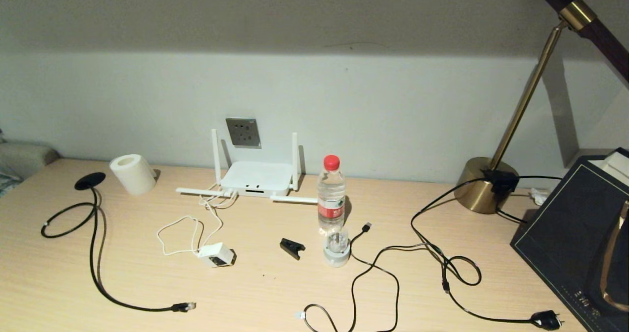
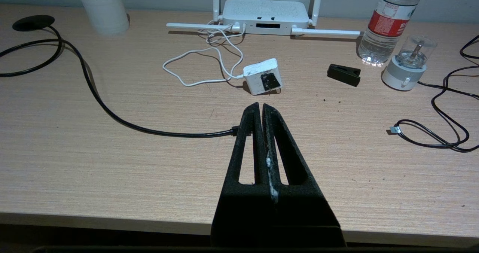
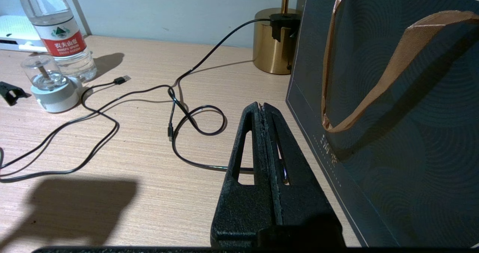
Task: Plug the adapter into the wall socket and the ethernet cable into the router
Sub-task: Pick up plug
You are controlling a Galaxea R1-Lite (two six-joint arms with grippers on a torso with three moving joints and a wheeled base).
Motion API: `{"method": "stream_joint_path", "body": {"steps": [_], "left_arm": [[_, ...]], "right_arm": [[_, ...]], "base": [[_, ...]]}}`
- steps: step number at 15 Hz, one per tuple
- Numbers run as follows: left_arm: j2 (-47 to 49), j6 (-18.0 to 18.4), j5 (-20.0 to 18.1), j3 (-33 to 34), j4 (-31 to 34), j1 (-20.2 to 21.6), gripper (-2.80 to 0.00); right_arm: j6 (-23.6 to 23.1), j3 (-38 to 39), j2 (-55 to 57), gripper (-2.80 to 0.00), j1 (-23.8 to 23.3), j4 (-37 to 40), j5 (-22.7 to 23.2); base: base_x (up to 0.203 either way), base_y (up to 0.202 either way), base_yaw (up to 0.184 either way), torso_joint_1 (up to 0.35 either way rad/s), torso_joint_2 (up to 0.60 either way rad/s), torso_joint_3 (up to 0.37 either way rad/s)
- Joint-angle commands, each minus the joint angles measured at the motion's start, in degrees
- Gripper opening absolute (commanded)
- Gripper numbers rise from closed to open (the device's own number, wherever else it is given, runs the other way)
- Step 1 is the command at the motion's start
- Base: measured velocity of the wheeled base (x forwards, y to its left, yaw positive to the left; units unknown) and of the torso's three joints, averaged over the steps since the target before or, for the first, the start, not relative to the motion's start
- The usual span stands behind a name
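Observation:
The white adapter (image 1: 216, 255) lies on the desk with its dark face toward me, and its thin white cord runs back to the router (image 1: 256, 179). The grey wall socket (image 1: 243, 132) is on the wall just behind the router. The black ethernet cable (image 1: 91, 253) runs from a desk hole to its connector (image 1: 184, 306) near the front edge. Neither gripper shows in the head view. My left gripper (image 2: 260, 105) is shut and empty, held back toward the front of the desk. My right gripper (image 3: 261, 105) is shut and empty beside the dark bag.
A paper roll (image 1: 132, 174) stands left of the router. A water bottle (image 1: 331, 194), a small clear-topped device (image 1: 337, 247) and a black clip (image 1: 292, 247) sit right of the adapter. A thin USB cable (image 1: 366, 273), the brass lamp (image 1: 486, 184), its black plug (image 1: 546, 319) and a dark gift bag (image 1: 575, 234) crowd the right.

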Motion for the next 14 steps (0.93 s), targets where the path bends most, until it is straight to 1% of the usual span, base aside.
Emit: {"method": "stream_joint_path", "body": {"steps": [1,3,4,5,6,7,8,9,10,12,14], "left_arm": [[0.02,0.33,0.00,0.79,-0.20,0.00,-2.80],[0.02,0.68,-0.27,0.79,-0.21,0.00,-2.80],[0.05,2.14,-0.80,-0.10,-0.24,0.00,-2.80],[0.63,3.49,-2.19,-3.24,0.21,0.00,-2.80],[2.46,4.41,-4.46,-8.70,1.11,0.00,-2.80],[5.83,5.00,-6.66,-15.65,2.49,-0.05,-2.80],[11.38,5.47,-8.96,-22.47,4.40,-0.18,-2.80],[17.05,5.83,-11.20,-28.16,6.39,-0.32,-2.80],[22.11,6.17,-13.25,-31.78,8.01,-0.53,-2.80],[32.43,7.83,-16.10,-34.80,9.93,-1.19,-2.80],[41.91,10.86,-17.80,-36.81,10.63,-1.84,-2.80]], "right_arm": [[-0.95,2.02,0.09,-2.80,0.01,-0.06,0.20],[-2.82,2.02,0.09,-2.80,0.01,0.03,0.44],[-2.47,2.02,0.09,-2.80,0.01,-0.06,0.35],[-2.64,2.02,0.09,-2.80,0.01,-0.06,0.35],[-2.55,2.02,0.09,-2.80,0.01,-0.06,0.35],[-2.29,2.02,0.09,-2.80,0.01,-0.06,0.35],[-1.52,2.02,0.09,-2.80,-0.03,-0.06,0.26],[-0.74,2.00,0.09,-2.80,0.01,-0.06,0.26],[-0.18,2.02,0.09,-2.80,0.01,-0.06,0.17],[-0.18,2.02,0.09,-2.80,-0.01,-0.06,0.17],[-0.18,1.94,0.09,-2.80,0.01,-0.06,0.17]], "base": [[0.000,0.000,0.000,0.000,0.00,0.000],[0.000,0.000,0.000,0.000,0.00,0.000],[0.000,0.000,0.000,0.000,0.00,0.000],[0.000,0.000,0.000,0.000,0.00,0.000],[0.000,0.000,0.000,0.000,0.00,0.000],[0.000,0.000,0.000,0.000,0.00,0.000],[0.000,0.000,0.000,0.000,0.00,0.000],[0.000,0.000,0.000,0.000,0.00,0.000],[0.000,0.000,0.000,0.000,0.00,0.000],[0.000,0.000,0.000,0.000,0.00,0.000],[0.000,0.000,0.000,0.000,0.00,0.000]]}}
